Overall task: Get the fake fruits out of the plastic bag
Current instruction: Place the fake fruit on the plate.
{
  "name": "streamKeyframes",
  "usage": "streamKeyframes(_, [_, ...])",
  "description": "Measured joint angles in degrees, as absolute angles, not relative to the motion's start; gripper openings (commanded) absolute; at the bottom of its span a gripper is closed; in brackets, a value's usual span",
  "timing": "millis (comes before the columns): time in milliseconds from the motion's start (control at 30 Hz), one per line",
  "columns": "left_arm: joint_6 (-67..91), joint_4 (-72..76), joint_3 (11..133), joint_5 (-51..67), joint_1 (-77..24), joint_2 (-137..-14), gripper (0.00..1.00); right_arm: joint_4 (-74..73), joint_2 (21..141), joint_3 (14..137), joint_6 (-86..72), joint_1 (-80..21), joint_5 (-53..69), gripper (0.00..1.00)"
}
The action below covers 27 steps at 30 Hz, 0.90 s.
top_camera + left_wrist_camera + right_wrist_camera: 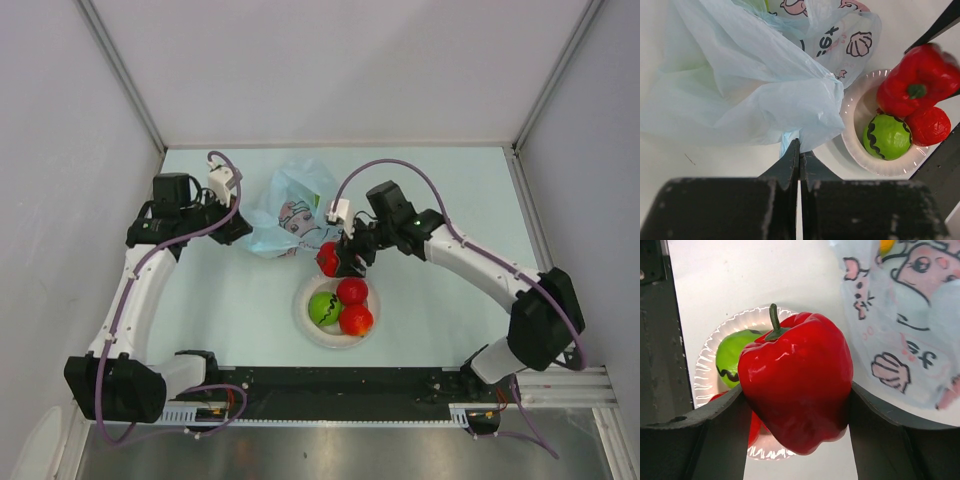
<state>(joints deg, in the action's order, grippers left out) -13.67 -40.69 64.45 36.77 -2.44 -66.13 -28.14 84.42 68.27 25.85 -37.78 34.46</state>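
Note:
The light-blue plastic bag (290, 208) lies crumpled at the back of the table, its printed side up. My left gripper (240, 228) is shut on a fold of the bag's edge (790, 137). My right gripper (345, 258) is shut on a glossy red fake pepper (795, 385), which hangs over the far rim of a white paper plate (303, 322). In the plate lie a green ball with a black zigzag (323, 308) and two red fruits (351, 290) (357, 320). A yellow-orange shape (885, 245) shows through the bag's plastic.
White walls close in the table at the back and on both sides. The plate (850, 135) sits just in front of the bag (740, 85), between the two arms. The arm bases and a black rail (330, 392) line the near edge.

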Motion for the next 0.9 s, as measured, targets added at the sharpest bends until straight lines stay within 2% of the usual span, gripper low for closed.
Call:
streamKeyframes(367, [-12.4, -39.42, 64.03, 36.84, -2.44, -65.01, 0.0, -29.02, 99.63, 74.5, 36.95, -41.3, 37.15, 0.39])
streamKeyframes(900, [-11.88, -38.22, 61.58, 36.86, -1.67, -61.58, 0.0, -34.94, 106.76, 79.22, 42.76, -41.56, 37.69, 0.41])
